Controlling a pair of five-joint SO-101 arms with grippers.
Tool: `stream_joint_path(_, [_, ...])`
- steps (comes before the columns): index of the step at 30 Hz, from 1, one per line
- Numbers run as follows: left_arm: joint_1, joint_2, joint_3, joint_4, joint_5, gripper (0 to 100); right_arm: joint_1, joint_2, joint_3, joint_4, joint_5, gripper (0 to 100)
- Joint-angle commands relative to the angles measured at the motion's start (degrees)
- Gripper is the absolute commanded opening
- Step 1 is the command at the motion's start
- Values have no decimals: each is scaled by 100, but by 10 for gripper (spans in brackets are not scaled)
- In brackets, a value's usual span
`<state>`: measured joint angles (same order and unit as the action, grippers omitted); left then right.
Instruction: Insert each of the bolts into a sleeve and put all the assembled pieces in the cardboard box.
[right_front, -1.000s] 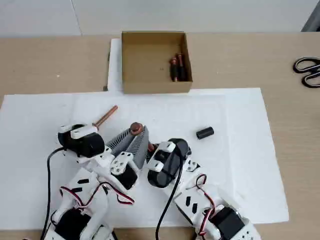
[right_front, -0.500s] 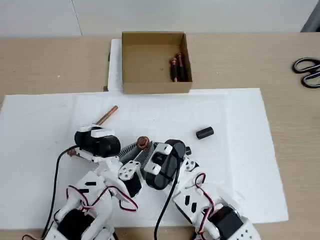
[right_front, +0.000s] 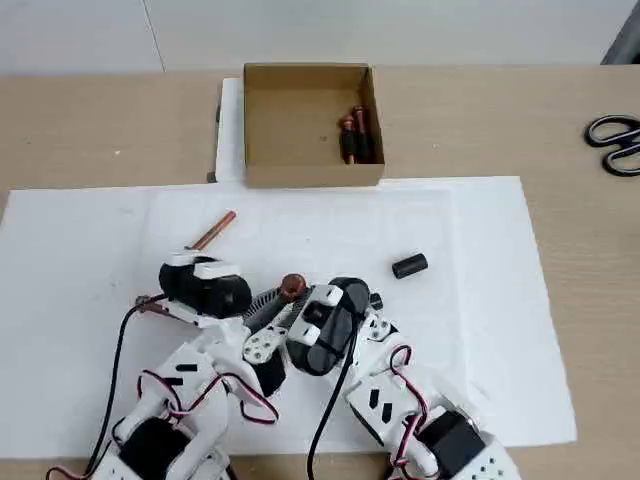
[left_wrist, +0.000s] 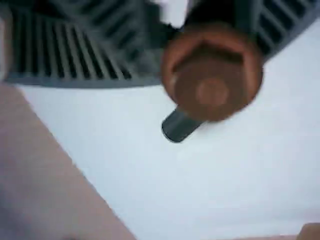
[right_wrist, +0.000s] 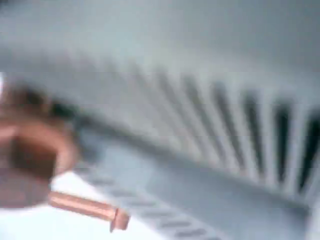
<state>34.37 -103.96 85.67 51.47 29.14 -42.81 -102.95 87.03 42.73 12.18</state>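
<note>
Left pincer (right_front: 285, 294) clamped on a copper bolt (left_wrist: 212, 80), round head up, shank hidden; right arm (right_front: 332, 320) just beside it, its pincer's state cannot be told. Beyond, on white sheet (right_front: 480, 330): short black sleeve (right_front: 409, 266) lying on its side; loose bolt (right_front: 212, 231), slender, copper. Farthest, cardboard box (right_front: 312, 175) on the surface (right_front: 100, 120), assembled pieces (right_front: 356, 136) against its right wall

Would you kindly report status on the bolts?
Left gripper shut on bolt, right arm close beside it. Second bolt and black sleeve loose on white mat. Two assembled pieces in cardboard box.
</note>
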Motion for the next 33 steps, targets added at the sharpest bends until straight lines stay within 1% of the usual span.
stream_joint_path(1, [202, 26, 163, 281, -149, 214, -57, -66, -457, -268, 53, 3])
stream_joint_path(3, [176, 26, 163, 396, -211, 214, -57, -66, -457, -268, 53, 3])
stream_joint_path(6, [88, 18, 145, 431, -492, 216, -57, -48, -440, -268, 53, 3])
stream_joint_path(9, [-167, 26, 127, 422, -897, 217, -57, -57, -378, -268, 53, 3])
stream_joint_path(15, [-897, 26, 127, 431, -1846, 217, -57, -66, -316, -268, 53, 3])
stream_joint_path(20, [-1081, 26, 84, 457, -2145, 217, -57, -66, -229, -295, 53, 3])
stream_joint_path(26, [-1090, 35, -330, 492, -2145, 217, -57, -66, -229, -268, 53, 3])
stream_joint_path(33, [-1073, 35, -1341, 501, -1521, 213, -31, -84, 0, -277, 35, 3])
